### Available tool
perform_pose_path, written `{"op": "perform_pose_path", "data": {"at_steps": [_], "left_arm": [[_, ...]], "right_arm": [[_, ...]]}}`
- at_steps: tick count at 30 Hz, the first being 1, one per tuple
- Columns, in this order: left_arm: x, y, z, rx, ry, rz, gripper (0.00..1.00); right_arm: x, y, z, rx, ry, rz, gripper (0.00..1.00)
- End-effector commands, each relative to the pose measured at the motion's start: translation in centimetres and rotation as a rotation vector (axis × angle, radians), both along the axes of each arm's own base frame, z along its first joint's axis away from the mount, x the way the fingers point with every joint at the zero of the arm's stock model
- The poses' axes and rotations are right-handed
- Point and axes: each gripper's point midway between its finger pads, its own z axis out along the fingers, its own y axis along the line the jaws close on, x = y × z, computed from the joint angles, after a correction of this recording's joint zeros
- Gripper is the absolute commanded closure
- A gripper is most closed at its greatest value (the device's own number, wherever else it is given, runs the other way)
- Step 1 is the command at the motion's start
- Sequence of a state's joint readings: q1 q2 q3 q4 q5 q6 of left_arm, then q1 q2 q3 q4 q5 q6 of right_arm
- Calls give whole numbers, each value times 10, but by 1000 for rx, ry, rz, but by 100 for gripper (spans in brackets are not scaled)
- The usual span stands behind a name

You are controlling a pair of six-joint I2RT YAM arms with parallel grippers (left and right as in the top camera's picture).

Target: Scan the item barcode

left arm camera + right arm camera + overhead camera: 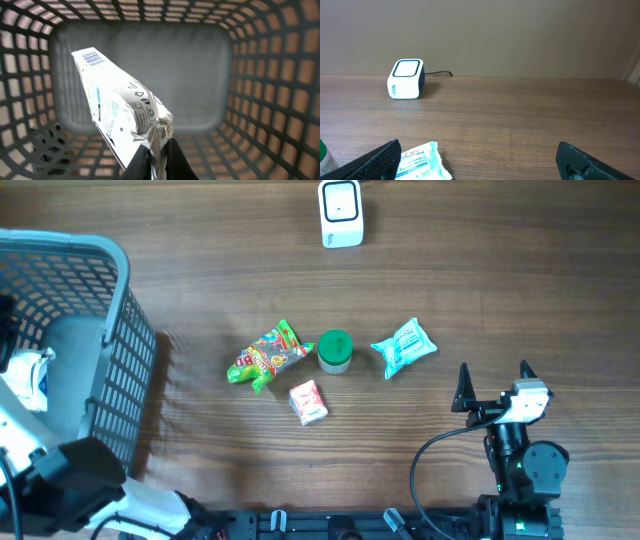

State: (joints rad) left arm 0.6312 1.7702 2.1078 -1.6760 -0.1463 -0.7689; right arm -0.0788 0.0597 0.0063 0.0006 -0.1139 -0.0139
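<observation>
Left gripper (pixel 159 152) is clamped tight on the white packet (pixel 117 107): I see both fingers pinching its crumpled sealed end, with the packet sticking out away from the wrist cam and tilted left. The packet is white, flattish and creased, with teal print down one side and small recycling-type symbols near the pinched end. Its barcode (pixel 93 58) is at the far top corner, facing the wrist cam. All of this sits inside the grey mesh basket (pixel 260 75) at the left of the table. I can't tell if the packet touches the basket floor. Right gripper (pixel 494 372) is spread wide with nothing in it, over the front right of the table, near the teal packet (pixel 404 347). Scanner (pixel 341 212) is at the far edge of the table, well apart from the basket. Mid-table on the wood: green tub (pixel 335 351), colourful snack bag (pixel 266 355), small red packet (pixel 308 401).
</observation>
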Motion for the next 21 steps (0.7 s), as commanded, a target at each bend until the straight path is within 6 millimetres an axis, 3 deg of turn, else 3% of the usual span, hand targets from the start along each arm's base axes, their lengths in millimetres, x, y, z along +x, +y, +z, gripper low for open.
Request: {"op": "perform_pose_path", "data": {"at_steps": [1, 3, 8, 10, 12, 17, 21], "left_arm": [[12, -24, 20, -72, -151, -72, 96], [19, -35, 34, -93, -242, -105, 96], [31, -88, 116, -95, -633, -306, 96], [25, -123, 152, -127, -787, -412, 96], [17, -160, 173, -171, -867, -520, 96], [14, -259, 174, -302, -843, -852, 96], [29, -328, 134, -303, -656, -1075, 96]], "right_arm": [[0, -1, 2, -13, -11, -6, 0], [0, -1, 2, -13, -11, -6, 0], [0, -1, 2, -13, -11, -6, 0], [0, -1, 2, -13, -11, -6, 0], [0, -1, 2, -13, -11, -6, 0], [0, -1, 2, -13, -11, -6, 0], [0, -1, 2, -13, -11, -6, 0]]}}
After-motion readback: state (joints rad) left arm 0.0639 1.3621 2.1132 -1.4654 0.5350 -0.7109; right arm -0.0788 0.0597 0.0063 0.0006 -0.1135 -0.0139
